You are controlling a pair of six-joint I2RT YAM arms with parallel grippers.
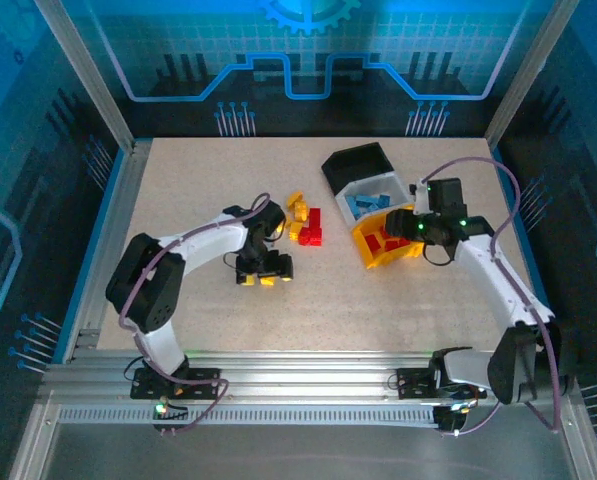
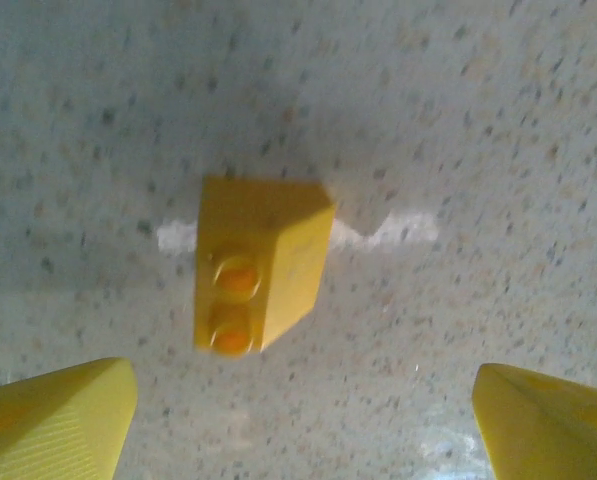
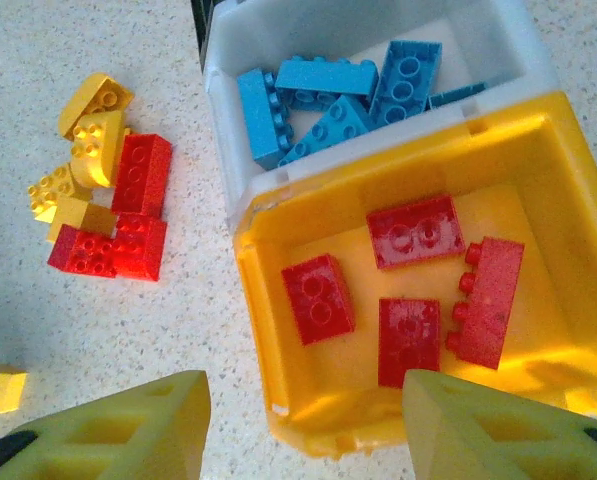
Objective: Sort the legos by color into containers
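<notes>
A yellow lego (image 2: 258,270) lies on the table, studs toward the camera, just ahead of my left gripper (image 2: 303,430). That gripper is open, and its yellow fingers (image 2: 58,420) stand well apart and clear of the brick. My right gripper (image 3: 308,420) is open and empty, hovering over the near corner of the yellow container (image 3: 253,290), which holds several red legos (image 3: 318,297). The white container (image 3: 223,120) behind it holds several blue legos (image 3: 323,100). The black container (image 1: 358,162) stands at the back. Loose red legos (image 3: 138,175) and yellow legos (image 3: 93,130) lie in a small pile.
From above, the pile (image 1: 305,222) sits mid-table between the left gripper (image 1: 264,272) and the bins, with the right gripper (image 1: 418,225) over the yellow bin (image 1: 363,243). Aluminium rails (image 1: 118,200) frame the table. Open tabletop lies at the left and front.
</notes>
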